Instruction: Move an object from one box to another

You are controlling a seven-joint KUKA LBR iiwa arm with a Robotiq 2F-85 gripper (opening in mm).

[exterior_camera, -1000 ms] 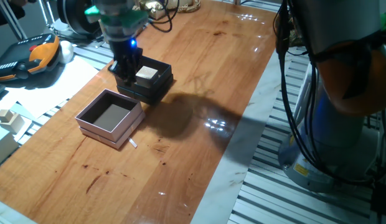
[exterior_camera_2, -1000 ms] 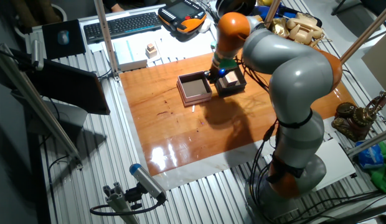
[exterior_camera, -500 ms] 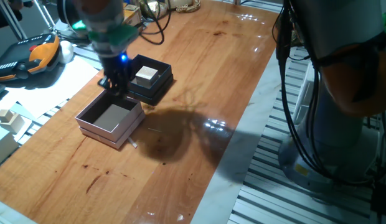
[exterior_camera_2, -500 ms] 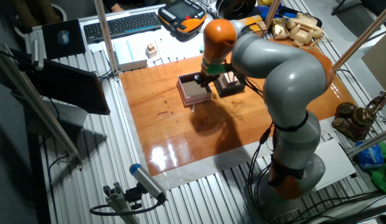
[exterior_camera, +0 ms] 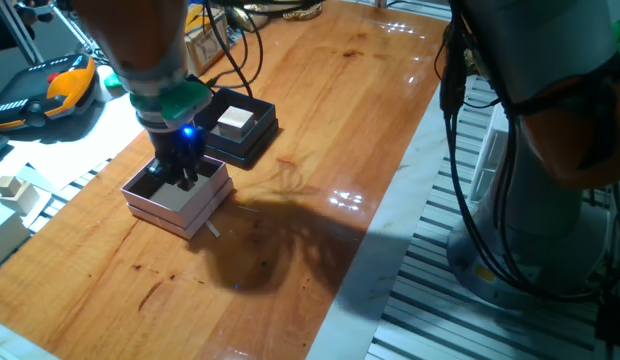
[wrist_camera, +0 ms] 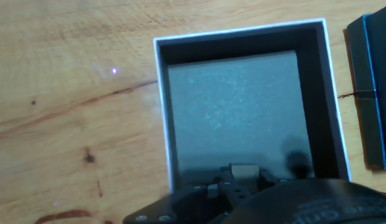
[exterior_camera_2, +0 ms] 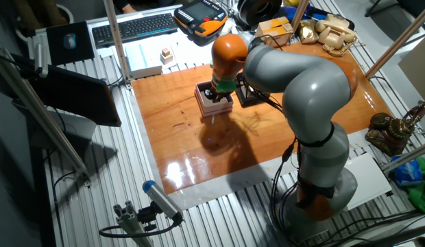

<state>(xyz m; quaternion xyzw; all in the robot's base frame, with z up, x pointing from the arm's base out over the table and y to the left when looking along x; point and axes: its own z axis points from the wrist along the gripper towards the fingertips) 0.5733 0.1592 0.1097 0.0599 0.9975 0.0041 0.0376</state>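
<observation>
Gripper [exterior_camera: 182, 178] is at the pink box's rim, jaws narrow on what looks like the small cube [wrist_camera: 243, 169], well above the dark floor. Black box [exterior_camera: 252, 146] is just right of it, a pale block still inside. Pick and carry look done; left: release, retreat.

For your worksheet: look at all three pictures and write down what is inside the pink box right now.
The pink box shows a bare grey floor in the hand view. The gripper hangs well above it; a small pale piece, perhaps the cube, sits between its fingers. The floor beneath the gripper is bare.
</observation>
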